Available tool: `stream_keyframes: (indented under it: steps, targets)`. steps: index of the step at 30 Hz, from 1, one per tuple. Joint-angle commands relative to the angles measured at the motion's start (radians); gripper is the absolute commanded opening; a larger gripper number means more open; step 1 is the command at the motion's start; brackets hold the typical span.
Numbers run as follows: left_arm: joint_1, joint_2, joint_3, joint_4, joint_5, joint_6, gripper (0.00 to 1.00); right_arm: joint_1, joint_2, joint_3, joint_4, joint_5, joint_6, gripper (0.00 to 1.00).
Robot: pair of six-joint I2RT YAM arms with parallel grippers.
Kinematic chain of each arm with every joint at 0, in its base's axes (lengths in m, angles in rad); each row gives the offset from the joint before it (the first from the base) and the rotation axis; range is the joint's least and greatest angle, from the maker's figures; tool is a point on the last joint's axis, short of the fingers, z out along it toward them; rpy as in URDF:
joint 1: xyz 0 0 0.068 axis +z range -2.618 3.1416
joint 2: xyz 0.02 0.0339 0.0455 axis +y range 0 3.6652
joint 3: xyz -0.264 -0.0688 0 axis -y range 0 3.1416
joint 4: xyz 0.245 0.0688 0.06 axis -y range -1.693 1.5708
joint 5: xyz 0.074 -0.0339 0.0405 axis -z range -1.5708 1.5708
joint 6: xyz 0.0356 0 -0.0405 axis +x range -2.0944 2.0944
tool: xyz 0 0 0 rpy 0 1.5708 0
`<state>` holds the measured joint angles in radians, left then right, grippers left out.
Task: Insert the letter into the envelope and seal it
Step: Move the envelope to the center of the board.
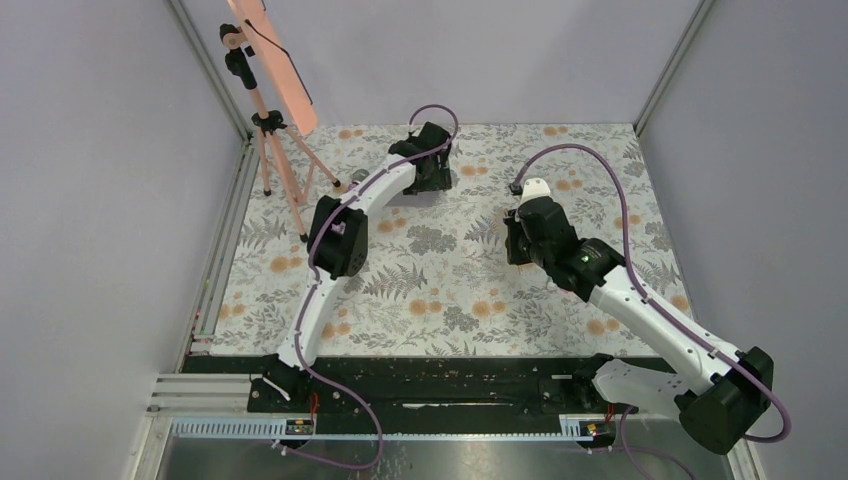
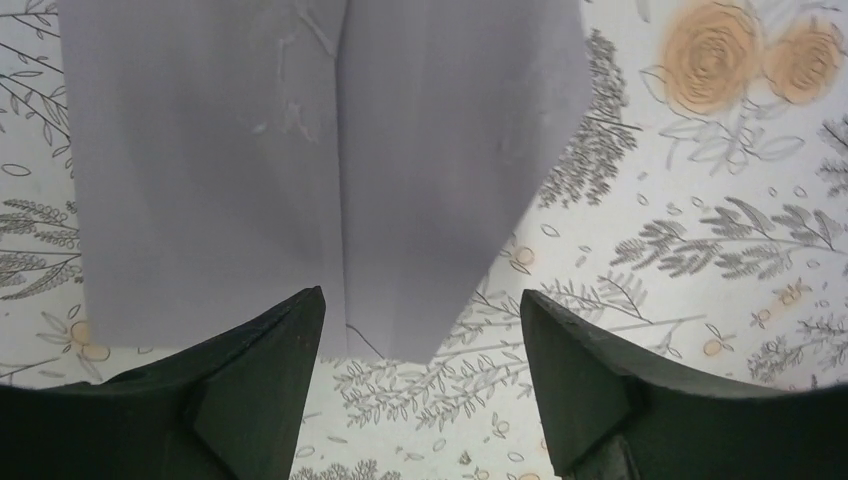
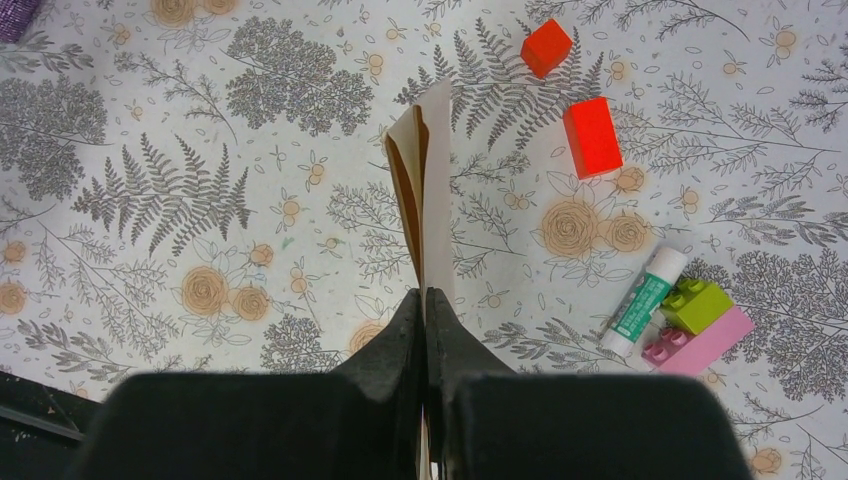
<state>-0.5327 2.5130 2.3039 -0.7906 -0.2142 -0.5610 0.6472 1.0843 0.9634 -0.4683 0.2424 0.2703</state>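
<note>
Pinching thin folded cream paper letter (image 3: 425, 180) edge-on in clamped right gripper (image 3: 425, 295); hovering with left gripper (image 2: 420, 300) gaping at six o'clock of flat matte grey-lilac paper envelope (image 2: 250, 150)

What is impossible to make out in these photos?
Left wrist view: the envelope is cut off by the top edge.
Right wrist view: the letter is edge-on, its faces unseen; the right gripper hides its lower end.
Top view: the left gripper and right gripper cover both papers.
</note>
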Motion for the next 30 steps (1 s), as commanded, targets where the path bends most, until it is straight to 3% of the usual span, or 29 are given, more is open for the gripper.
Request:
stream_keyframes:
  steps: [1,7,13,20,30]
  targets:
    - [0.03,0.05,0.03,0.01,0.104,-0.118,0.72,-0.016,0.026,0.02,0.04,-0.02,-0.008,0.0]
    - [0.027,-0.028,-0.15,0.001,0.204,-0.175,0.74,-0.023,0.037,0.033,0.044,-0.022,-0.015,0.0]
    - [0.001,-0.209,-0.451,0.079,0.259,-0.208,0.74,-0.025,0.029,0.021,0.044,-0.027,-0.002,0.0]
    - [-0.097,-0.399,-0.713,0.139,0.312,-0.23,0.75,-0.031,0.017,0.019,0.044,-0.056,0.032,0.0]
    - [-0.235,-0.661,-0.952,0.16,0.47,-0.317,0.75,-0.038,-0.04,-0.013,0.029,-0.065,0.074,0.0]
